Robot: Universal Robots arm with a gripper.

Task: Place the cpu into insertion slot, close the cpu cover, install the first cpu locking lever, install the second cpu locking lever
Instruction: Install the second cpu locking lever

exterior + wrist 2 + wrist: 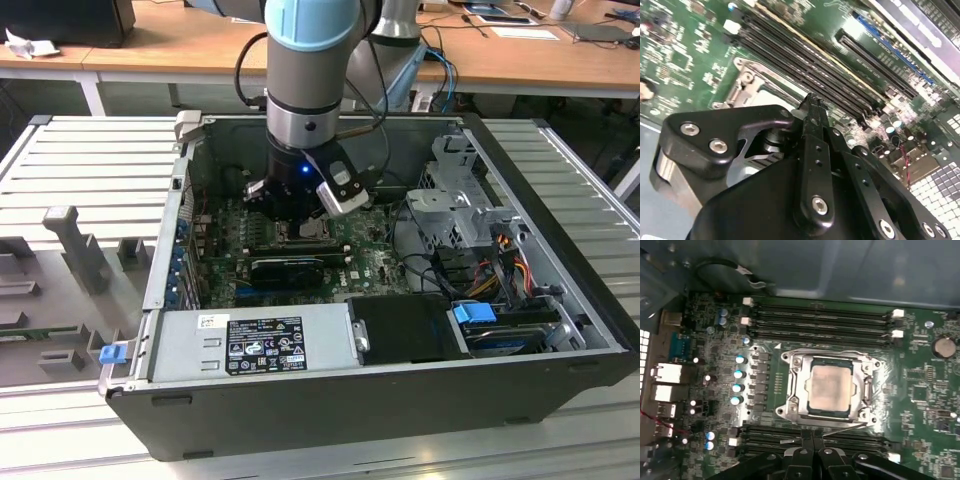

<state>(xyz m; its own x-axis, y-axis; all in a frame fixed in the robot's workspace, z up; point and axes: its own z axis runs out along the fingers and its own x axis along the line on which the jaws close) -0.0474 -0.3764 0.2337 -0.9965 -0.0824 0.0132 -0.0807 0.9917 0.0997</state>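
Slatted metal bench [90, 160], grey.
On it: my open PC case [380, 400] in the middle, grey fixture blocks [75, 250] at the exterior view's left.

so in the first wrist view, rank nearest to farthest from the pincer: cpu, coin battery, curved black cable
1. The pale square metal cpu, seated in the socket just beyond the pincer.
2. The round silver coin battery, off towards the board's edge.
3. The curved black cable, beyond the memory slots.

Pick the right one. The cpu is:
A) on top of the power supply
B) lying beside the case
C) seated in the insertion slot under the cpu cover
C: in the first wrist view the cpu shows through the window of the closed cpu cover on the insertion slot.
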